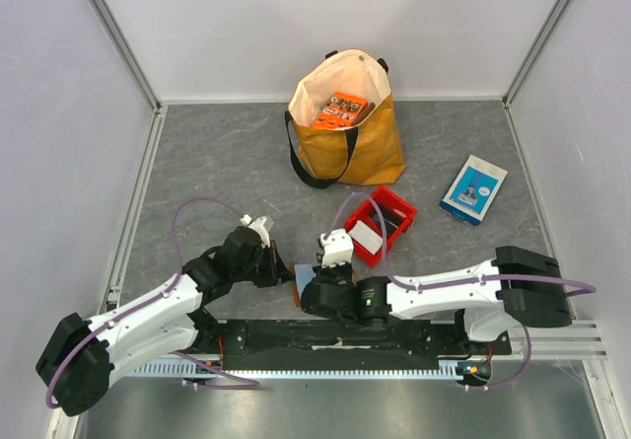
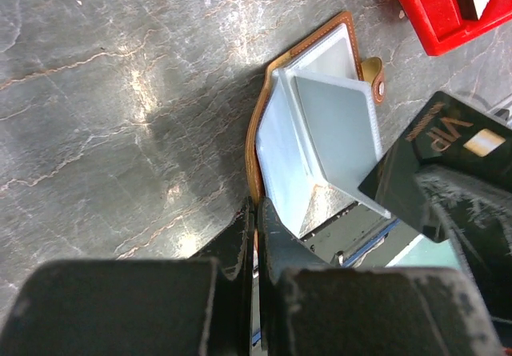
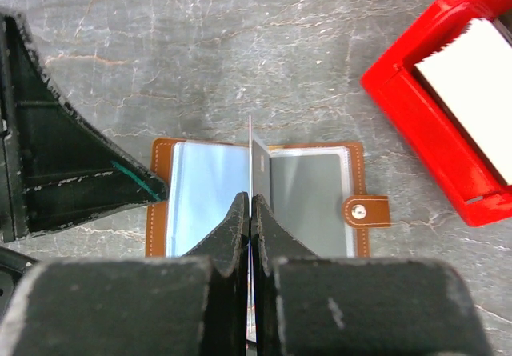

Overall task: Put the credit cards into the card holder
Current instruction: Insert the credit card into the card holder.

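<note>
Grey table (image 1: 227, 163); left tool (image 2: 256, 208) pinches card holder (image 3: 308, 188); right tool (image 3: 250, 204) pinches dark card (image 2: 436, 164)

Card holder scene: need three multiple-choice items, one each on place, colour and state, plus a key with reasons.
1. Where is the card holder?
A. In the tote bag
B. On the table near the red bin
C. On the blue-and-white box

2. What colour is the card in the right gripper?
A. Dark
B. Orange
C. Red

3. The card holder is:
A. Snapped shut
B. Standing in the bin
C. Lying open

Key:
B, it lies flat on the grey table beside the bin.
A, the left wrist view shows it dark, marked VIP.
C, both pocket pages and the loose snap tab show.
</note>
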Motion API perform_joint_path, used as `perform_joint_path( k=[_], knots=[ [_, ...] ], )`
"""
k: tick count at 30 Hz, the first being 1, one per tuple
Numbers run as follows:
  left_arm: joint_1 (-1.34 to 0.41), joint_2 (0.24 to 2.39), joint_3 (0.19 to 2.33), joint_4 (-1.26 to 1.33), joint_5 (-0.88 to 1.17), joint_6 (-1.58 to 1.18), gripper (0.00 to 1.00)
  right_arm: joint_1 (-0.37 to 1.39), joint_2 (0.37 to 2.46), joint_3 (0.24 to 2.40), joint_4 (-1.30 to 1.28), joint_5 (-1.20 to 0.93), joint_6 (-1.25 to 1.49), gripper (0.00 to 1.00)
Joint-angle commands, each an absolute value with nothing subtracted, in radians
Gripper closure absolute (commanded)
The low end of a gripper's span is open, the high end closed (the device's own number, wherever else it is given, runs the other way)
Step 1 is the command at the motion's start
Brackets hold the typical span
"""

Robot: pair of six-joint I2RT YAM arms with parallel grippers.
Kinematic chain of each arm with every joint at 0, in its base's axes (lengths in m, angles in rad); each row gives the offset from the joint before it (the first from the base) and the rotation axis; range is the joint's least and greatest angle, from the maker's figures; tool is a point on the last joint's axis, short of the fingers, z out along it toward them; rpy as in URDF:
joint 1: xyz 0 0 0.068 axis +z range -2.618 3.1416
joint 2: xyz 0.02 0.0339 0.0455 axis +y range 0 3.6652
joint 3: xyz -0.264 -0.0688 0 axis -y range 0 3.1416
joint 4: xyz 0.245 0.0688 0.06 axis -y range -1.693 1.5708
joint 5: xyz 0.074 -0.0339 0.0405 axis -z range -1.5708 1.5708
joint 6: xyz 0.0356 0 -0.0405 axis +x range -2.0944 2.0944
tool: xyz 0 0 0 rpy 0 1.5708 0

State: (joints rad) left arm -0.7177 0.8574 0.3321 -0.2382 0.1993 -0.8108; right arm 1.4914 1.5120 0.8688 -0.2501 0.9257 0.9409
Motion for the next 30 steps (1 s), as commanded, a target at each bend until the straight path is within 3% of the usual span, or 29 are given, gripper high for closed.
perform_joint_path(
  k=[1,13,20,30],
  knots=[
    [-0.719,0.867,0.341,-0.233,0.179,-0.793,0.98,1.451,1.445,0.822,-0.273,0.942,0.983,1.00],
    [-0.721,0.887,0.321,-0.218,0.169,-0.785,0.98,1.349,1.376,0.736,-0.144,0.642,0.899,1.00],
    [-0.719,0.867,0.288,-0.215,0.166,-0.790,0.98,1.278,1.292,0.647,0.119,0.341,0.813,1.00],
    [-0.719,0.946,0.284,-0.193,0.147,-0.778,0.98,1.178,1.385,0.569,0.259,0.146,0.876,1.00]
  ],
)
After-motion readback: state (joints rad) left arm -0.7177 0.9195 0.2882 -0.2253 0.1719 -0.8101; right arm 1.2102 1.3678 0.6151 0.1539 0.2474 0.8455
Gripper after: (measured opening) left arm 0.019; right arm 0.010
